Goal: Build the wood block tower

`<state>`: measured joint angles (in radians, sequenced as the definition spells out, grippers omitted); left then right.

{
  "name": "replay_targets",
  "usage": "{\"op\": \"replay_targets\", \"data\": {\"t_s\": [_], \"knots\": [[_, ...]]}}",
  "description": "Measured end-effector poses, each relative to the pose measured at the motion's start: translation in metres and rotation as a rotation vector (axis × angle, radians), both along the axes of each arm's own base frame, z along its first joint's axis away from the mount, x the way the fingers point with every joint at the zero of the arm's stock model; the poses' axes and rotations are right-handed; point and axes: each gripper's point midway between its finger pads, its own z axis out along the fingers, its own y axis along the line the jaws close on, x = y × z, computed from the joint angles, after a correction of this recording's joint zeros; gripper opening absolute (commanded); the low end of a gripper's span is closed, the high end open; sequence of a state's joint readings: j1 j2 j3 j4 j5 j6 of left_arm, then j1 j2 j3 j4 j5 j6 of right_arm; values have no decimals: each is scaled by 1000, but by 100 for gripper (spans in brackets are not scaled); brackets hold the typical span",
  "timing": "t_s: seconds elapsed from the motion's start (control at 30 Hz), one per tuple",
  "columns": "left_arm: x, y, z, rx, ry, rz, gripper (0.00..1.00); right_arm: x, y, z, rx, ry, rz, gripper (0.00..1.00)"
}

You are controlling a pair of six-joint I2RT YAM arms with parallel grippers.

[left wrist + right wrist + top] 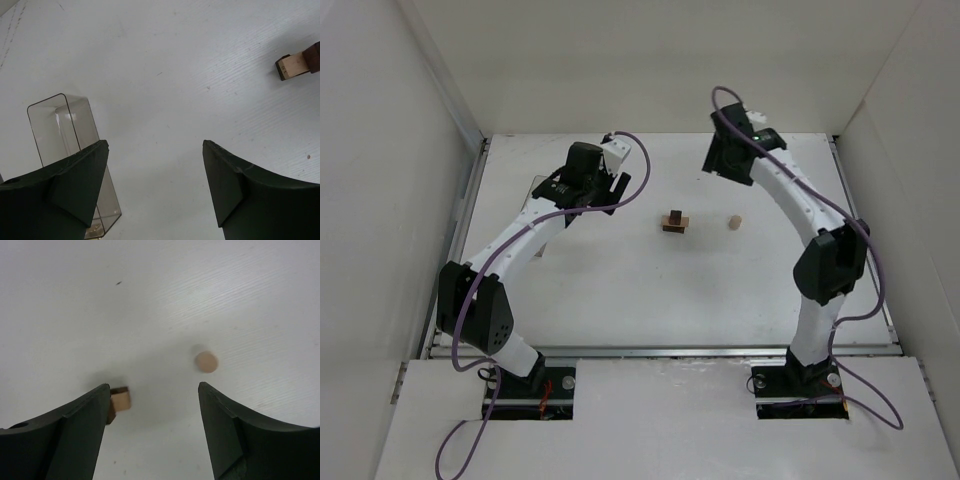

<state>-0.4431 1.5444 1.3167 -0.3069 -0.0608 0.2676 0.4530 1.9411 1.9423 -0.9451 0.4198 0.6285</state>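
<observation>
Tan slab [295,64] flat near the middle of the table, long axis slanting, pale cylinder [206,362] end-up, left gripper [155,145] and right gripper [154,386] hovering, fingers apart

You get bright, even light from overhead — the white desk [620,290] nearly washes out and shadows are faint. In your right wrist view the pale cylinder [206,362] looks soft and blurred, a dim smudge of shadow beside it — in your left wrist view the clear box [55,125] catches faint glints.
</observation>
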Motion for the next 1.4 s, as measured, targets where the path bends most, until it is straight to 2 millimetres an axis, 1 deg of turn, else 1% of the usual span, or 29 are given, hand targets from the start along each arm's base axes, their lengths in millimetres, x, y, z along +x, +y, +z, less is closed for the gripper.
{"op": "replay_targets", "data": {"t_s": [0.03, 0.07, 0.1, 0.17, 0.2, 0.27, 0.37, 0.47, 0.57, 0.7, 0.77, 0.93, 1.0, 1.27, 1.3, 1.4], "knots": [[0, 0, 0, 0, 0, 0, 73, 4, -16, 3, 9, -6, -32, 76], [0, 0, 0, 0, 0, 0, 73, 8, -35, 2, 14, -5, -71, 76], [0, 0, 1, -1, -1, 1, 73, 11, -52, -3, 15, 6, -105, 76], [0, 0, 1, 0, -2, 1, 73, 12, -78, -24, 2, 57, -156, 76], [0, 0, 1, 0, -2, 0, 73, 11, -86, -38, -5, 91, -169, 76], [0, 0, 1, 0, -2, 0, 73, 3, -90, -72, -23, 177, -171, 75], [0, 0, 1, 0, -2, 0, 73, -8, -86, -107, -39, 267, -154, 72], [0, 0, 1, 1, -2, 0, 73, -16, -84, -129, -47, 324, -142, 70], [0, 0, 1, 0, -2, 0, 73, -16, -82, -138, -44, 338, -137, 64], [0, 0, 1, 1, -3, 0, 73, -14, -81, -141, -39, 334, -127, 56], [0, 0, 1, 1, -2, 0, 73, -12, -81, -143, -40, 331, -121, 54], [0, 0, 1, 1, -3, 0, 73, -11, -79, -146, -39, 333, -107, 54], [0, 0, 1, 1, -3, 0, 73, -11, -78, -147, -36, 334, -102, 52], [0, 0, 1, 1, -3, 0, 73, -13, -78, -152, -35, 345, -92, 52], [0, 0, 1, 1, -3, 0, 73, -15, -78, -153, -37, 350, -92, 47], [0, 0, 1, 1, -2, 0, 73, -18, -79, -157, -43, 365, -87, 42]]}}
